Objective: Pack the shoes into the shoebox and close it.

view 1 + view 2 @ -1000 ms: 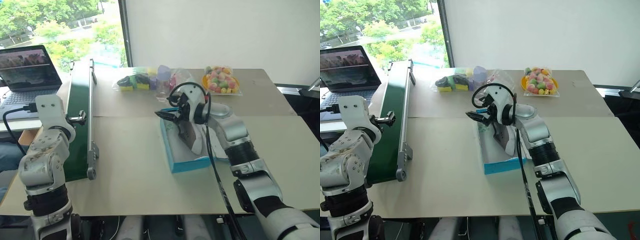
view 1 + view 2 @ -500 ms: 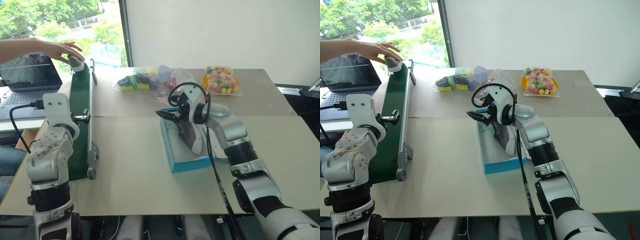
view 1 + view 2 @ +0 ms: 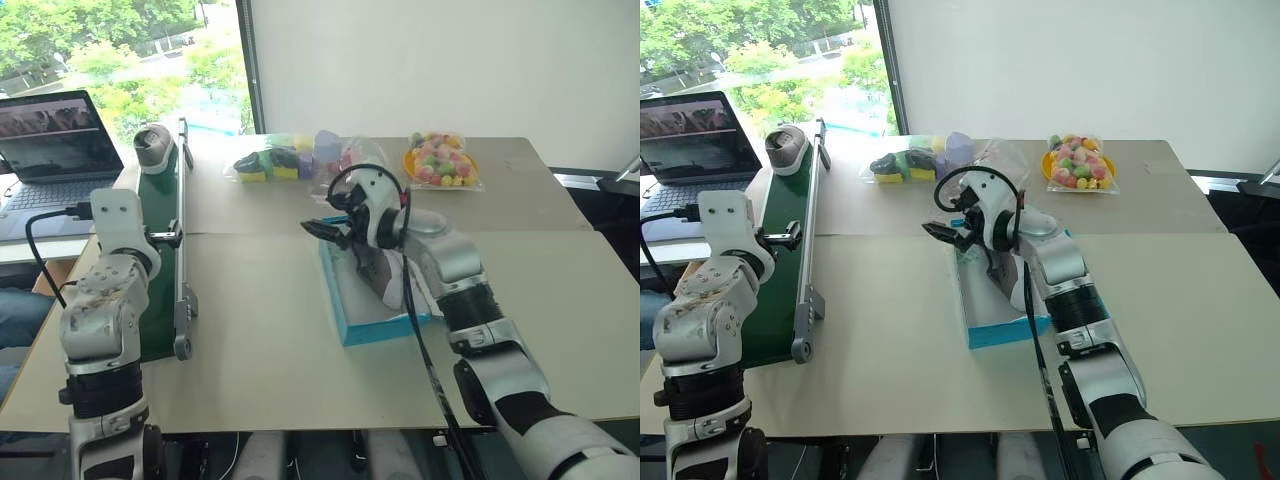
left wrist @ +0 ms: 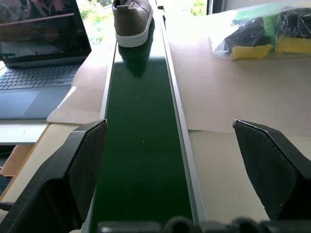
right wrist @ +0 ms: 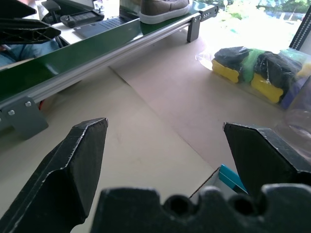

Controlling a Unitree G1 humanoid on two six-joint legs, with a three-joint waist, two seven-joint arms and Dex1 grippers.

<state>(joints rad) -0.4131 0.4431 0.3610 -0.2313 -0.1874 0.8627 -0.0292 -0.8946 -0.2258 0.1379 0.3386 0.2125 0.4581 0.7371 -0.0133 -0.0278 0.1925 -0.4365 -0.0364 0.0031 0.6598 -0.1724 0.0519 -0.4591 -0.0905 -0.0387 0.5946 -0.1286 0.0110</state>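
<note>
One grey suede-like sneaker (image 4: 132,19) on smooth green conveyor belt (image 4: 141,145), both black-fingered grippers (image 4: 182,170) (image 5: 165,160) spread wide, empty.

We see one grey sneaker (image 3: 153,146) on the far end of the long green conveyor (image 3: 160,260), left on the table (image 3: 260,350). The bright blue cardboard shoebox (image 3: 370,325) in the middle holds the other grey sneaker (image 3: 378,272).

My spread fingers (image 5: 73,165) framed bare tabletop (image 5: 160,131); beyond it, a grey shoe (image 5: 163,6) stood on the green conveyor (image 5: 97,46).
</note>
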